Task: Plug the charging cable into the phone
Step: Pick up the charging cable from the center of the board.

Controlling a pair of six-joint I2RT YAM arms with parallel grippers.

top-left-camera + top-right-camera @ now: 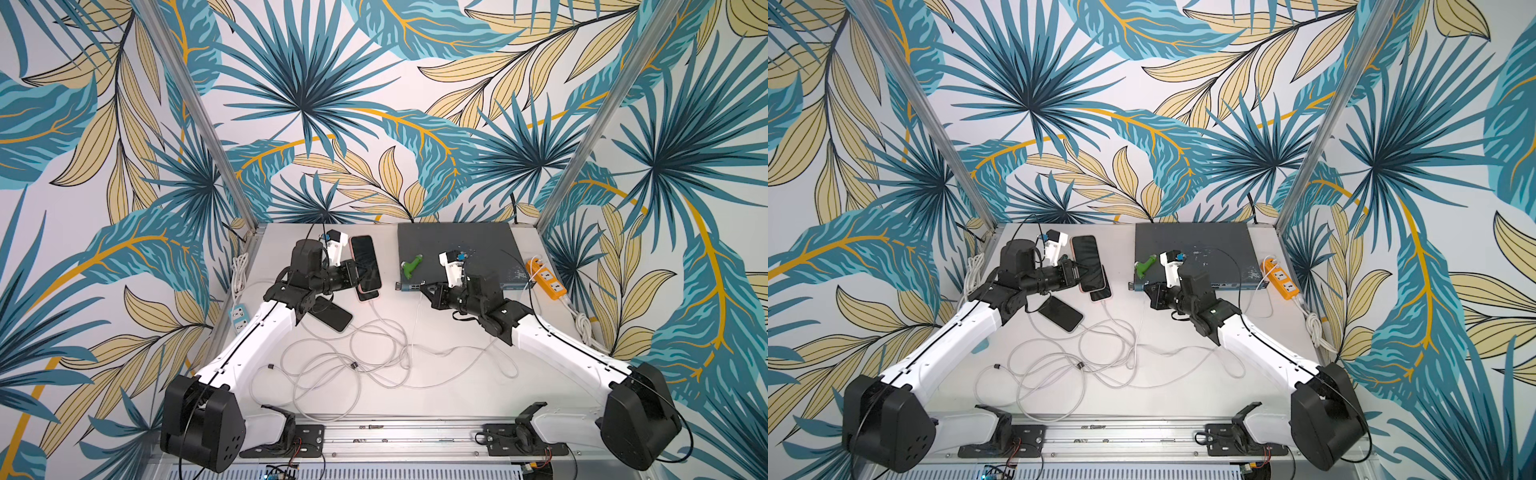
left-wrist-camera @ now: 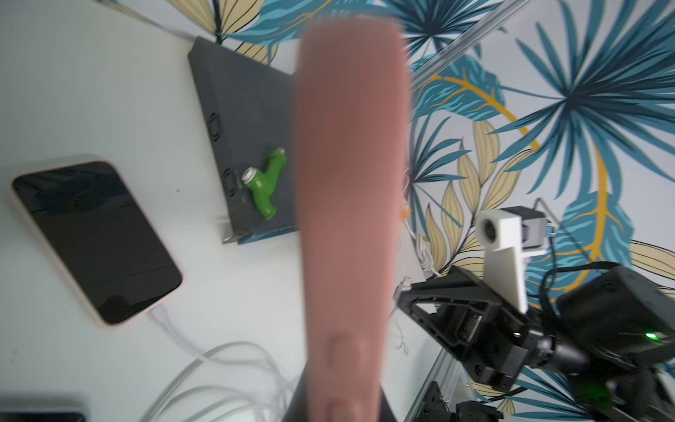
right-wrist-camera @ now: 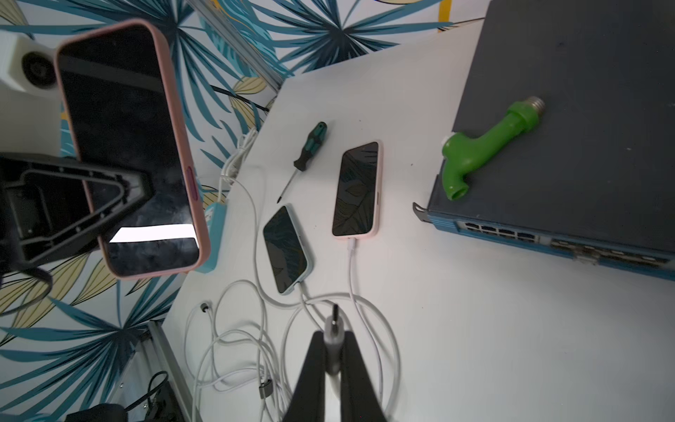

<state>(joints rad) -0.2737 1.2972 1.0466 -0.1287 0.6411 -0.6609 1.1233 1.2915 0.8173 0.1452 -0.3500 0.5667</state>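
Note:
My left gripper (image 1: 357,271) is shut on a phone (image 1: 366,255) in a pink case and holds it tilted above the table's back left. The left wrist view shows that phone's blurred pink edge (image 2: 350,204). From the right wrist the phone's dark screen (image 3: 124,146) faces up, with its lower end toward my right gripper. My right gripper (image 3: 333,334) is shut on the white plug of the charging cable (image 3: 334,318), and the metal tip sticks out past the fingertips. It hovers near the table's middle (image 1: 428,291), apart from the held phone.
Two more phones lie on the table with cables plugged in: a pale pink one (image 3: 356,190) and a blue-cased one (image 3: 286,250). White cables (image 1: 353,357) are tangled at the front. A screwdriver (image 3: 305,153), a network switch (image 1: 457,249) carrying a green fitting (image 1: 411,266), and an orange power strip (image 1: 546,276) are nearby.

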